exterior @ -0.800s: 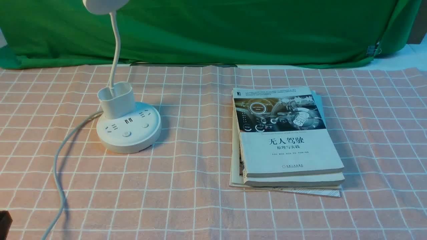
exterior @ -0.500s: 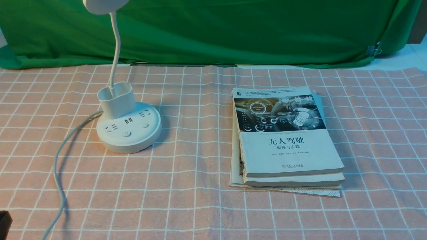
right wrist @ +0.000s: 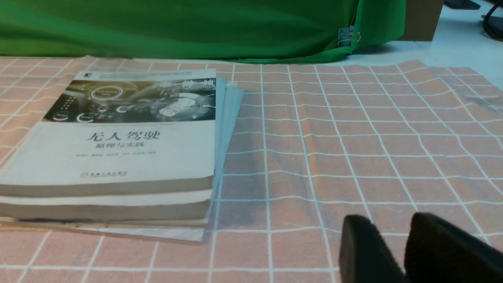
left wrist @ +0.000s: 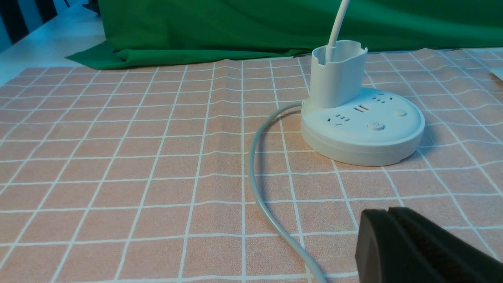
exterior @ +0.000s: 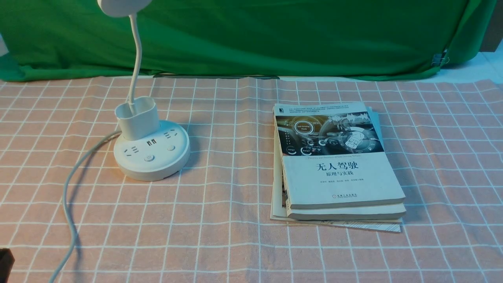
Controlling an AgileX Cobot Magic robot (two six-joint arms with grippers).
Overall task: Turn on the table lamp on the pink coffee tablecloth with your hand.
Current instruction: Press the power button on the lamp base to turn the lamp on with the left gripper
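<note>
The white table lamp [exterior: 151, 155] stands on the left half of the pink coffee tablecloth [exterior: 220, 220]. Its round base has sockets, USB ports and a round button [exterior: 148, 158]. The cup-like holder [exterior: 137, 118], thin neck and head [exterior: 122, 6] rise from the base. The head looks unlit. The grey-white cord [exterior: 68, 196] trails toward the near edge. In the left wrist view my left gripper [left wrist: 389, 211] is shut and empty, low over the cloth, short of the base [left wrist: 361, 129] and beside the cord [left wrist: 259, 188]. My right gripper [right wrist: 387, 224] is slightly open and empty over bare cloth.
A stack of books [exterior: 338, 165] lies right of centre; it also shows in the right wrist view [right wrist: 118, 145]. A green backdrop cloth [exterior: 275, 35] hangs along the far edge, held by a clip [exterior: 440, 59]. A black piece of my left arm [exterior: 4, 259] shows at the near left corner.
</note>
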